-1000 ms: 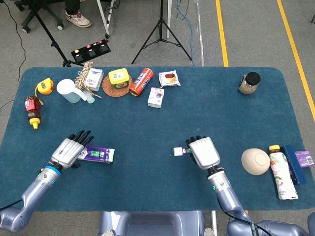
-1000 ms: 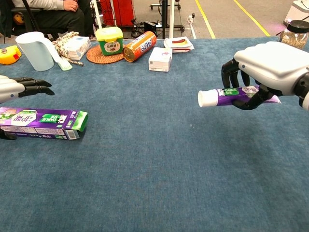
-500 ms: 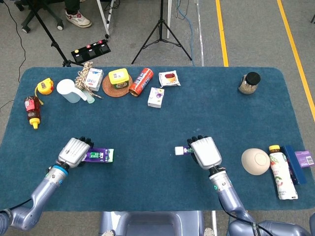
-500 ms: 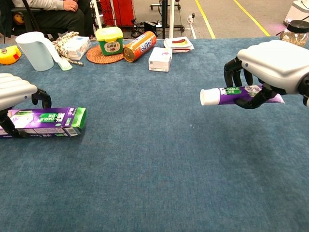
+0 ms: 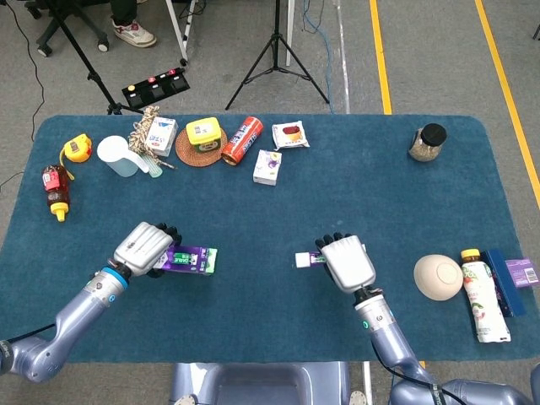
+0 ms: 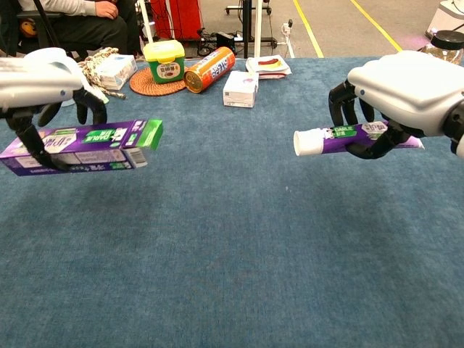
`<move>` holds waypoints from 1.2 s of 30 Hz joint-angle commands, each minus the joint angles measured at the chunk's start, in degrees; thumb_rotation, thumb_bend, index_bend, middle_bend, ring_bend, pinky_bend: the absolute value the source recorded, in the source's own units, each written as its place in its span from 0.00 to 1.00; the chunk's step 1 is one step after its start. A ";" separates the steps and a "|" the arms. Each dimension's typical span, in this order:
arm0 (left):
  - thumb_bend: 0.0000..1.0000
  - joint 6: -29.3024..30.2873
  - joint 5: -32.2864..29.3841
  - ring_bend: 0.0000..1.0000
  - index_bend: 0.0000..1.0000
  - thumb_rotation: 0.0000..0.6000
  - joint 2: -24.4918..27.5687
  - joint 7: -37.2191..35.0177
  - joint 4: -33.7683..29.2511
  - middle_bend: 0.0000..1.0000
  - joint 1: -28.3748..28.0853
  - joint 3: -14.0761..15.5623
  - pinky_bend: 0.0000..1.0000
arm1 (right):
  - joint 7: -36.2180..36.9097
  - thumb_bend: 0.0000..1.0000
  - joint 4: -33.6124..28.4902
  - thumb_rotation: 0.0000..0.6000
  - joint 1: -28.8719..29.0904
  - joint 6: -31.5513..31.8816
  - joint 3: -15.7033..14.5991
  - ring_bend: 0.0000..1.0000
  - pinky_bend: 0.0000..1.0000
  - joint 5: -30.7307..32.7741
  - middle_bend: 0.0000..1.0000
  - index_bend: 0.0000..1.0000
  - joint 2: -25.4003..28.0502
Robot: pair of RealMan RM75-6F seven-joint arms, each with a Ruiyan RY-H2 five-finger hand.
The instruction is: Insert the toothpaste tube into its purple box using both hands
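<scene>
- left hand (image 6: 40,83) grips the purple box (image 6: 83,145) clear of the table; the green end flap could snag the cap
- right hand (image 6: 406,90) holds the toothpaste tube (image 6: 348,138) cap-first, well apart; any tilt and it misses the opening

The left hand (image 6: 40,83) holds the box (image 6: 87,145) above the left part of the table (image 5: 270,194), its open end toward the centre; the right hand (image 6: 406,94) holds the toothpaste tube (image 6: 348,138) above the right part, cap toward the box, well apart from it; a jug (image 5: 116,156), a can (image 5: 242,140) and small packs lie behind, along the far edge; a jar (image 5: 427,143) stands far right; a bowl (image 5: 438,277) and a bottle (image 5: 481,295) lie at the right edge.
</scene>
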 commanded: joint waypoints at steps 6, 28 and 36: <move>0.24 -0.87 -23.48 0.31 0.47 1.00 5.55 13.96 -10.53 0.34 -13.73 -2.71 0.57 | -3.34 0.49 -3.03 1.00 1.18 -0.20 2.00 0.54 0.68 4.03 0.56 0.55 -0.54; 0.24 14.97 -44.69 0.31 0.47 1.00 -4.52 26.22 -15.03 0.34 -30.51 0.41 0.56 | -8.24 0.49 -11.41 1.00 2.60 3.17 4.01 0.55 0.68 10.67 0.56 0.56 1.48; 0.24 15.83 -46.71 0.31 0.47 1.00 -5.97 25.08 -14.27 0.34 -32.32 -0.53 0.56 | -8.91 0.49 -12.69 1.00 2.91 4.17 3.22 0.55 0.69 10.89 0.56 0.56 2.00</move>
